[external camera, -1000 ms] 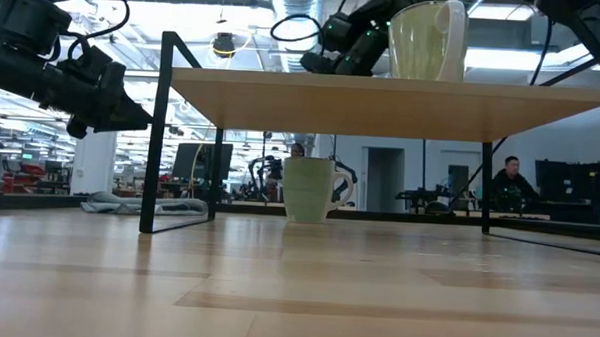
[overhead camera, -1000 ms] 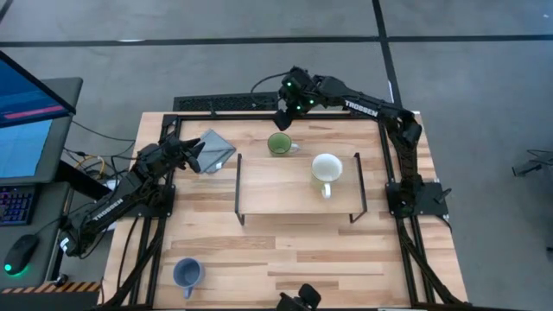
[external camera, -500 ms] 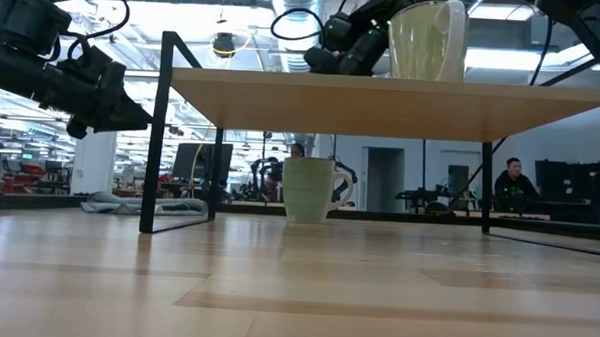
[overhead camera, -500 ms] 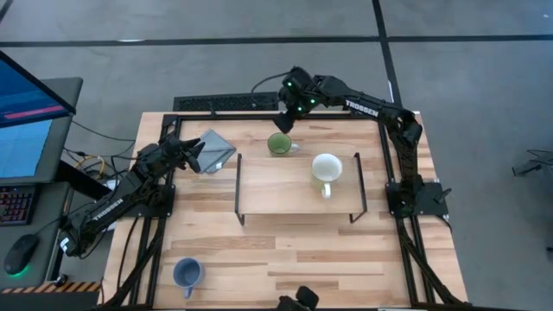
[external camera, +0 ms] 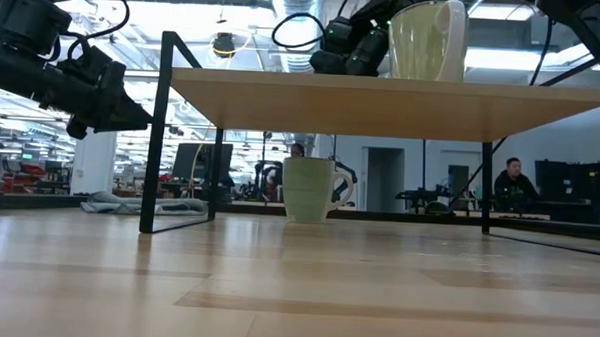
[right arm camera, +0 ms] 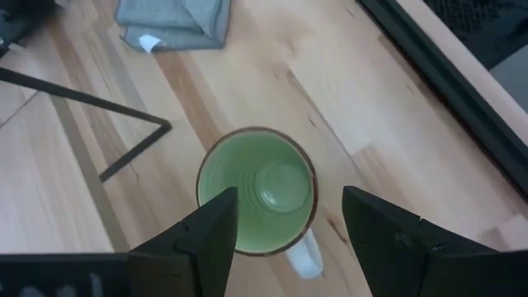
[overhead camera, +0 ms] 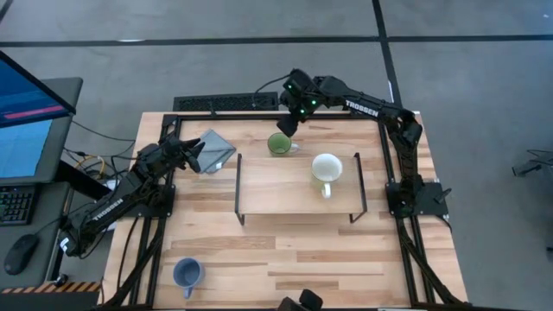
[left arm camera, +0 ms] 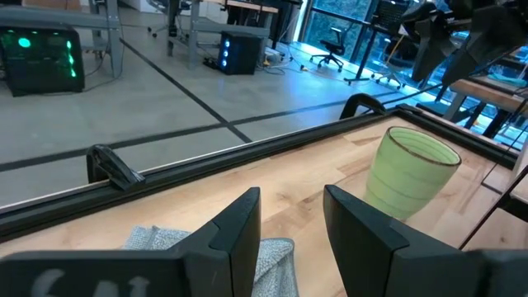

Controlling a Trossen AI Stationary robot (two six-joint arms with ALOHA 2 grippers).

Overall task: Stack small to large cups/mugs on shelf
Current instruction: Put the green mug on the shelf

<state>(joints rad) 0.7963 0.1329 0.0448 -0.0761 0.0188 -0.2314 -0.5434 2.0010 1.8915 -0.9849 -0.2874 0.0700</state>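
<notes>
The green mug (overhead camera: pixel 279 143) stands upright on the table just behind the shelf's (overhead camera: pixel 276 186) far edge; the low view shows the green mug (external camera: pixel 307 189) under the board. The cream mug (overhead camera: pixel 326 168) stands on the shelf's right half. The blue mug (overhead camera: pixel 187 273) sits near the table's near left corner. My right gripper (overhead camera: pixel 289 125) hovers open above the green mug (right arm camera: pixel 257 191), with its fingers pointing down on either side of the rim. My left gripper (overhead camera: pixel 197 154) waits open in the air over the grey cloth (overhead camera: pixel 216 149).
The grey cloth (left arm camera: pixel 165 243) lies folded on the table's far left part, beside the shelf's black wire leg (overhead camera: pixel 238 186). A black rail (overhead camera: pixel 225 104) runs along the table's far edge. Bare wood lies between the shelf and the near edge. A person (external camera: pixel 510 181) sits in the room behind.
My right gripper has drifted a little toward the table's right and near side, coming more squarely over the green mug. The mugs, the cloth and my left arm have kept still.
</notes>
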